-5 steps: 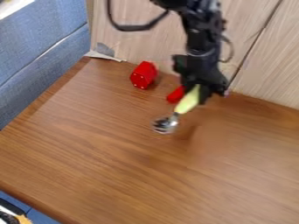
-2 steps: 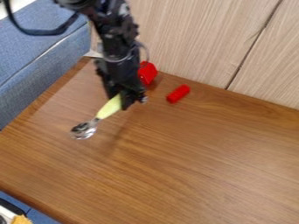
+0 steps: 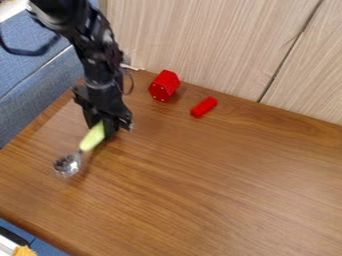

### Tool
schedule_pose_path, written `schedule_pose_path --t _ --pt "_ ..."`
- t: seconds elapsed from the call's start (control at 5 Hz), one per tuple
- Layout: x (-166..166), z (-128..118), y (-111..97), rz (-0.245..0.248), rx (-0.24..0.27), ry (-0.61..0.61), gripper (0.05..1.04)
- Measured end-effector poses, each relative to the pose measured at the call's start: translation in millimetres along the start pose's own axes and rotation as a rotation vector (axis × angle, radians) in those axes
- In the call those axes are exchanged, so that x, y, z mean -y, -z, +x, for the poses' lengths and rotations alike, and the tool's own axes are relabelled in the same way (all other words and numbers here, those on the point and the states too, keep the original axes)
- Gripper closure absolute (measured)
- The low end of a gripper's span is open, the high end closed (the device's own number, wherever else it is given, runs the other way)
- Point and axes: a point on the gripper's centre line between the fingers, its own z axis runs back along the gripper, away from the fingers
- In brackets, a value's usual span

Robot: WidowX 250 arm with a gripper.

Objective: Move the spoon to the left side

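Apparently silvery, the pale yellow-green-handled spoon.

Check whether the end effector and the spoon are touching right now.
Touching. The camera view shows the end effector gripping the spoon by the upper end of its yellow-green handle, with the metal bowl sticking out.

No text, label, brand, number or sign I can read.
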Motion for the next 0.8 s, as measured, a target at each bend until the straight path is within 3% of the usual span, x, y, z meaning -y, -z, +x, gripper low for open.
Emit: schedule_pose_path --t 0.2,0.4,0.6,0.8 --pt "-3.0 9.5 1.9 0.028 0.030 0.008 0.677" --pt "-3.0 16.8 4.6 0.029 0.033 0.003 0.604" --pt "-2.7 17.4 4.9 0.030 0.026 -0.016 0.327" --pt "-3.4 15.0 3.7 0.040 0.021 -0.032 0.127"
